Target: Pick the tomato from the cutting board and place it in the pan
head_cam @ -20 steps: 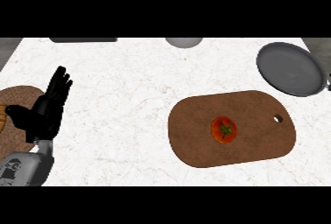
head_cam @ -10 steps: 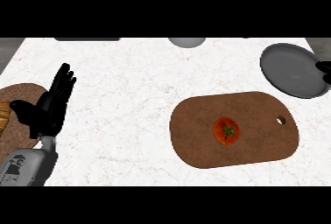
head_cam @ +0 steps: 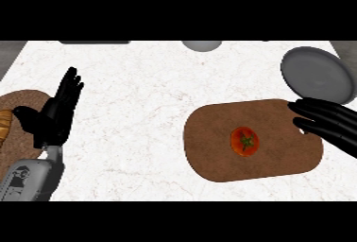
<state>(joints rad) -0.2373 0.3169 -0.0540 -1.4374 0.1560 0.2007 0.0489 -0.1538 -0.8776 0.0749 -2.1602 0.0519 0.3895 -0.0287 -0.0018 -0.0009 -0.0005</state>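
Tomato on the cutting board, right hand beside it with nothing held.

The tomato [head_cam: 244,141] lies near the middle of the brown cutting board [head_cam: 209,156] on the white marbled worktop [head_cam: 140,94], stem side up. The right hand [head_cam: 331,124] comes in from the right edge, its fingers straight and spread, lying over the board's right end; the tomato is just to the left of its fingertips and apart from them. The grey pan [head_cam: 317,75] sits beyond this hand, just clear of the far right corner of the board as seen from above. The left hand [head_cam: 52,116] rests open at the left edge, fingers up and holding nothing, with a round brown board [head_cam: 17,101] under and behind it. A small grey bowl [head_cam: 202,45] stands at the worktop's far edge, well apart from both hands.
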